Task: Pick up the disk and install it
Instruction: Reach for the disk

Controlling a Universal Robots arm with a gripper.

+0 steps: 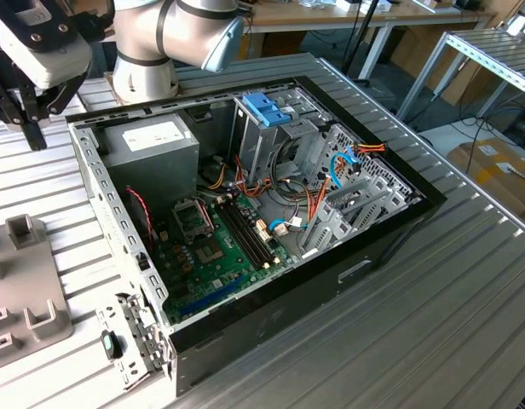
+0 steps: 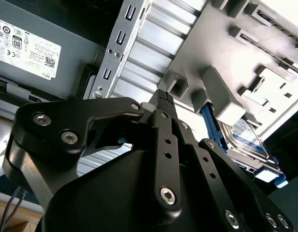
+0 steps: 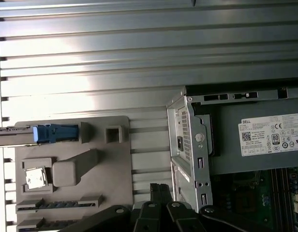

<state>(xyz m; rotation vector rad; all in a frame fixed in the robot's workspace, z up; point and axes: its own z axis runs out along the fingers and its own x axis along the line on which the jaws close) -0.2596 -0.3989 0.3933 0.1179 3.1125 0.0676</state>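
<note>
My gripper (image 2: 162,99), black metal with linked fingers, hangs over the ribbed aluminium table (image 1: 433,341). It is above the bare strip between the grey plastic fixture plate (image 3: 115,174) and the end wall of the open black desktop computer case (image 1: 373,247). My jaws are pressed together, tip against tip, with nothing between them.

The disk (image 2: 243,137) is a flat rectangular hard drive in a light-blue plastic carrier frame. It stands on its long edge in a slot at a corner of the fixture plate, and one end reaches out past the plate's edge. In the second wrist view I can see the white and blue label on its face. In the first wrist view the disk (image 3: 54,133) shows as a thin edge with the blue frame around it. It is near me but not touching, with raised grey blocks of the plate between us.

The plate lies flat on the table, just beside the case, toward the exterior view's left. Inside the case, a grey power supply box (image 1: 152,145) fills the corner nearest the plate. A green motherboard (image 1: 211,247) covers the floor. A grey metal drive cage (image 1: 279,145) stands along the far wall, with a blue plastic latch (image 1: 267,109) on top of it.
</note>
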